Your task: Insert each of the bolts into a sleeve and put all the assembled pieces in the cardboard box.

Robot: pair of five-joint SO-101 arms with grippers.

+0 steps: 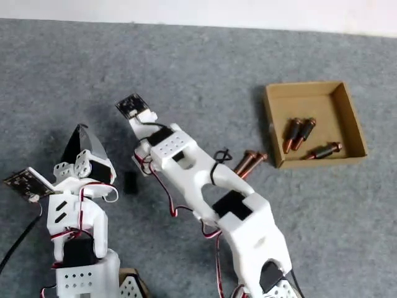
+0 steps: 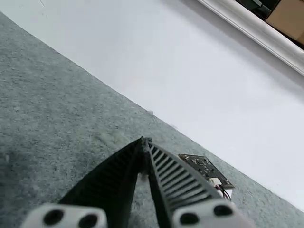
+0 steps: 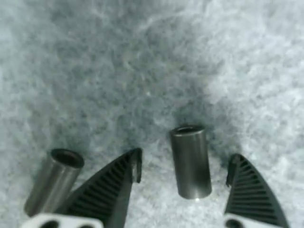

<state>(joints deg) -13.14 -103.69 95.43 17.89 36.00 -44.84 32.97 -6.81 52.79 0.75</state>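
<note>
The sleeve (image 3: 191,161) is a short, dark metal tube. I judge it stiff, fairly light and smooth enough to slip or roll on the felt-like desk (image 1: 205,74). The best hold looks to be across the middle of its barrel, squeezing the round sides and leaving the open end free for a bolt.

The right pincer (image 3: 185,156) is spread wide with the sleeve between its fingers, apparently not touching either. A second sleeve (image 3: 53,180) lies just outside one finger. The left pincer (image 2: 144,142) is pressed together on nothing, above bare desk.

The right wrist view gives the sleeve's exact place between the fingers, while in the high view the arm covers that spot. The high view gives the layout. Two bolts (image 1: 249,162) lie by the near left corner of the box (image 1: 347,112), which sits toward the desk's right edge and holds three assembled pieces (image 1: 299,133).
</note>
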